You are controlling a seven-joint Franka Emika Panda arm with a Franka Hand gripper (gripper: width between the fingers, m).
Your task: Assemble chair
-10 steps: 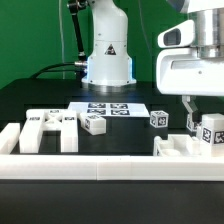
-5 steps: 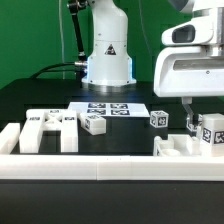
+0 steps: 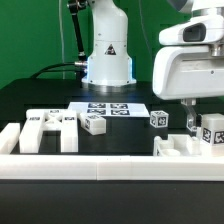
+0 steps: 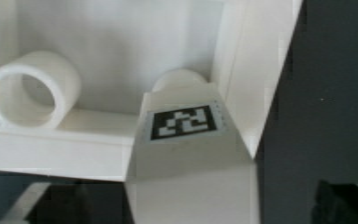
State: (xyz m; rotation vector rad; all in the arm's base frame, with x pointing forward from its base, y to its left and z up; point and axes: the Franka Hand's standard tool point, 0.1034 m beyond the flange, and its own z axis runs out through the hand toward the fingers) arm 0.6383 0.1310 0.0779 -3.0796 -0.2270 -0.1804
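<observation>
The chair lies in loose white pieces along the front of the black desk [image 3: 35, 98], only one leg set in the seat. A wide panel [image 3: 50, 128] sits toward the exterior view's left, just behind the white rail [image 3: 100, 166] that runs along the front edge. A small block [image 3: 95, 123] lies just in front of the marker board [image 3: 110, 108], and a second block [image 3: 158, 119] lies further to the exterior view's right. At the far right, a tagged upright piece [image 3: 211, 135] stands in a corner of a low piece [image 3: 172, 148].

The claw [image 3: 203, 118] hangs over that upright piece. One finger [image 3: 187, 117] reaches down just beside it, apart from it. The claw stands wide open and grips nothing. The wrist view shows a tagged part [image 4: 179, 122] up close beside a ring-shaped form [image 4: 34, 95].
</observation>
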